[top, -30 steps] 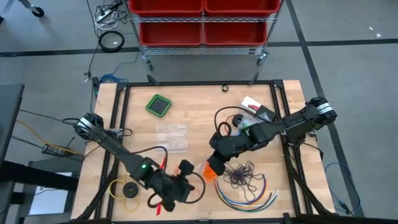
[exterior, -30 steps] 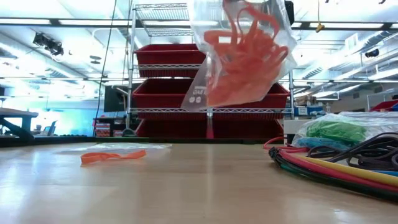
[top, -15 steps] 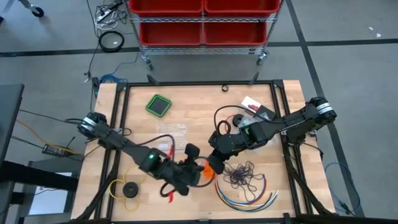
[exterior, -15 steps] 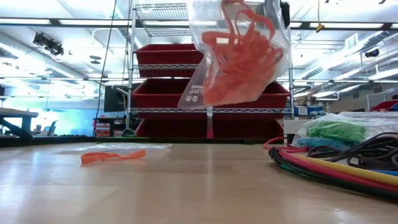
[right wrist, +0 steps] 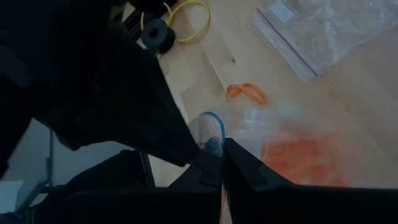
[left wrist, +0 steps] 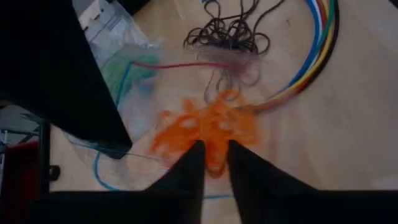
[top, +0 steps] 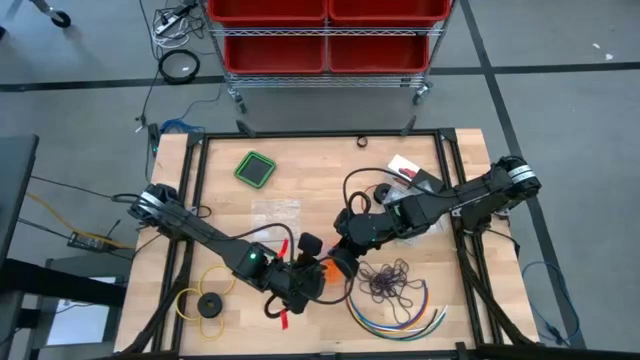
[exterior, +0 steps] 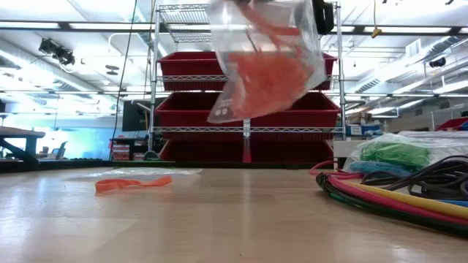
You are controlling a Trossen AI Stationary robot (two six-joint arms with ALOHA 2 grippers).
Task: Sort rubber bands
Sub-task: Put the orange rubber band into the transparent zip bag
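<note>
The table (top: 320,170) is pale wood with visible grain, matt in the high view yet showing a soft sheen in the low view. The bag (exterior: 267,62) is thin clear plastic, glossy and crinkled, and the orange bands (exterior: 272,73) inside look like smooth rubber. The dark bands (top: 390,282) lie as thin matt loops. The cables (exterior: 395,193) have smooth, shiny plastic jackets. The bins (exterior: 245,111) are glossy red plastic on a shelf (exterior: 156,88) of bright metal wire. Both arms look matt black.
</note>
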